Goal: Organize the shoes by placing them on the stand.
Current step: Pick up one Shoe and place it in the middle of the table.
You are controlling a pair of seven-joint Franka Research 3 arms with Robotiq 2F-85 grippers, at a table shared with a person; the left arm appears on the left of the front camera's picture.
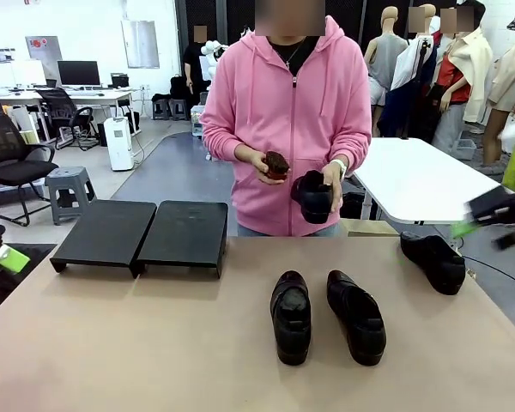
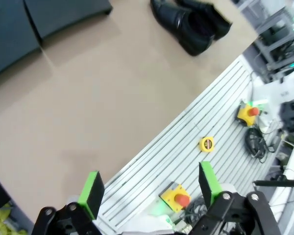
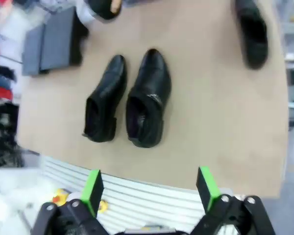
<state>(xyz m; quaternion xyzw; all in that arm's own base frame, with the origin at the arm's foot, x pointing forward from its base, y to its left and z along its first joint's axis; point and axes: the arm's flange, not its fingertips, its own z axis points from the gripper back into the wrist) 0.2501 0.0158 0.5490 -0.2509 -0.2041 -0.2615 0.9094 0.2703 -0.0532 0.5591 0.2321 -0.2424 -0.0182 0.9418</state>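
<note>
The bench (image 1: 154, 360) is a plain tan top. At its far left stands the stand (image 1: 142, 233), two flat black platforms side by side, both bare. Two shoes (image 1: 291, 316) lie together mid-bench, and a third shoe (image 1: 433, 262) lies apart near the right edge. A person in a pink hoodie at the far side holds the fourth shoe (image 1: 313, 196) in one hand and a brown brush (image 1: 276, 163) in the other. Behind are a grey floor, a white table (image 1: 421, 176), a black office chair (image 1: 13, 150), a grey stool (image 1: 69, 184) and a monitor (image 1: 79, 72). The left fingers (image 2: 91, 193) and right fingers (image 3: 93, 190) are released, spread wide, grasping nothing.
</note>
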